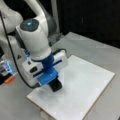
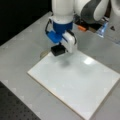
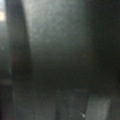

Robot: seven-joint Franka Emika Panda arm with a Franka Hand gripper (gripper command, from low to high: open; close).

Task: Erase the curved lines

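Note:
A white rectangular board (image 1: 82, 85) (image 2: 77, 80) lies on the grey table in both front views. My gripper (image 1: 53, 83) (image 2: 58, 48) hangs over the board's corner nearest the arm's base, shut on a black block eraser (image 1: 55, 86) (image 2: 58, 50). The eraser is held in the air, clear of the board's surface. The curve lines do not show anywhere on the board in either front view. The wrist view is filled by a dark grey blur.
The grey table (image 1: 95, 47) (image 2: 22, 47) surrounds the board. An orange item (image 1: 9, 79) (image 2: 81, 28) and blue-lit equipment (image 1: 6, 67) (image 2: 103, 27) sit beside the arm's base. A round tan object (image 2: 44, 53) peeks out at the board's edge near the gripper.

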